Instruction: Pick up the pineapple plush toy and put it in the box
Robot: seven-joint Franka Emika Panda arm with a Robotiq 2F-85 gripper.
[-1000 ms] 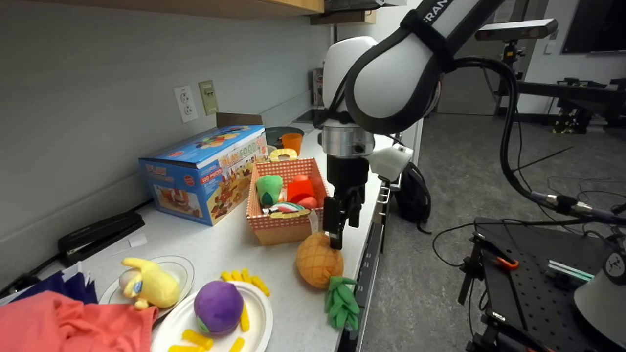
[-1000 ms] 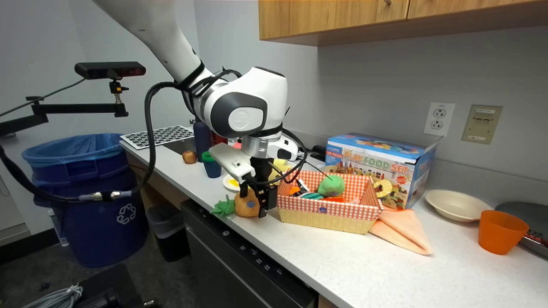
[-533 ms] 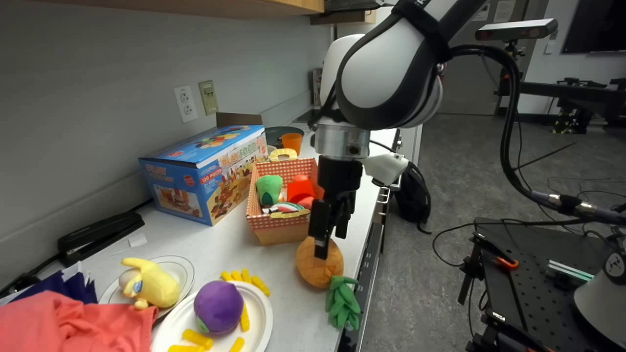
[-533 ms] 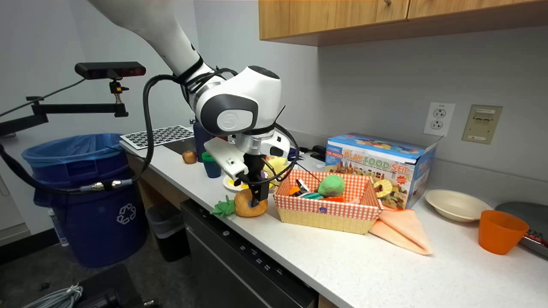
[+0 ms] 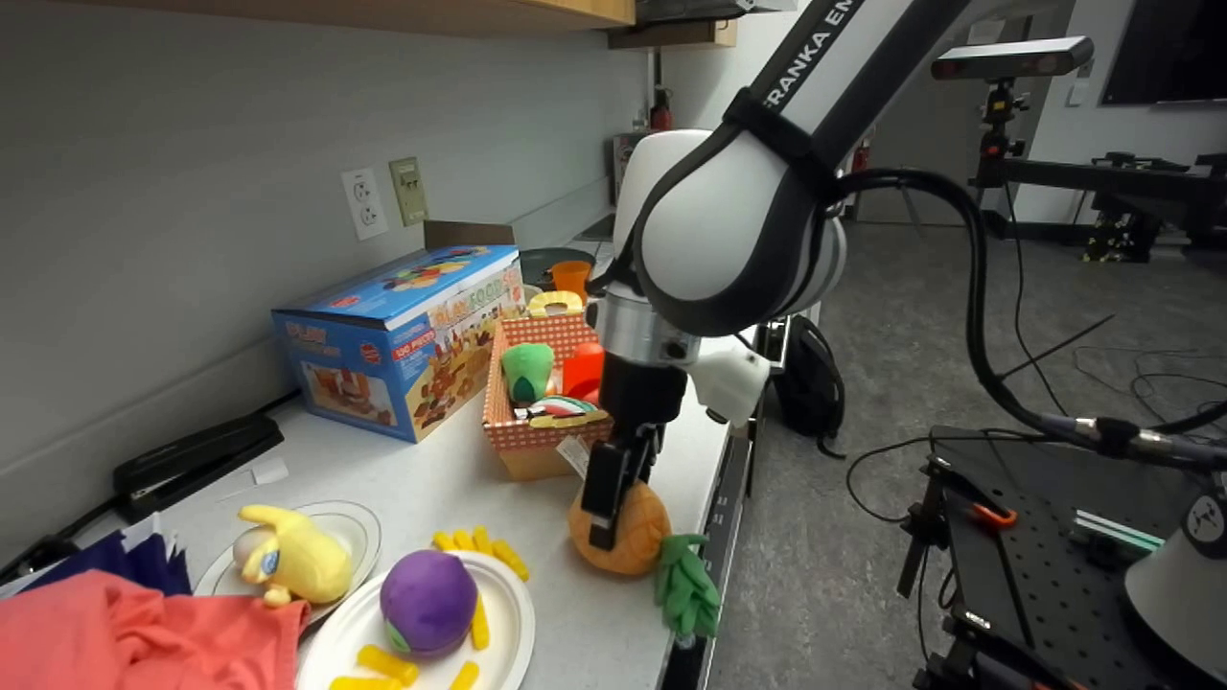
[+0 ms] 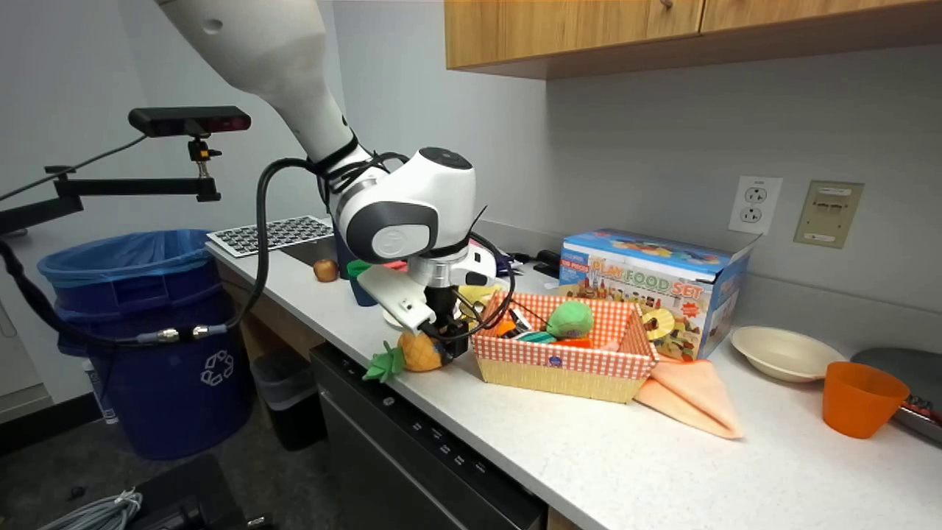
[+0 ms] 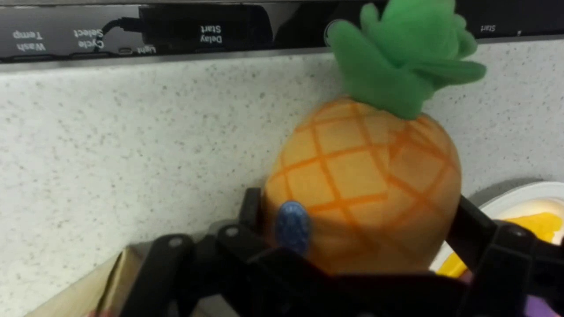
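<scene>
One pineapple plush toy (image 7: 365,163) lay on the counter (image 6: 662,471) between the fingers (image 7: 252,207) of the claw (image 7: 359,200), one finger along each flank; whether they clamped it could not be told. One box (image 6: 559,377) stood just beside the claw, its wall between claw and interior, one green plush (image 6: 569,319) inside. One blue carton (image 5: 403,340) stood beyond the box from the claw. On the claw's opposite side lay one paper plate (image 5: 514,621) bearing one purple plush ball (image 5: 428,602); one pale yellow plush (image 5: 305,569) lay farther out. The claw hid part of the toy in both exterior views. The box was cut off in the wrist view.
</scene>
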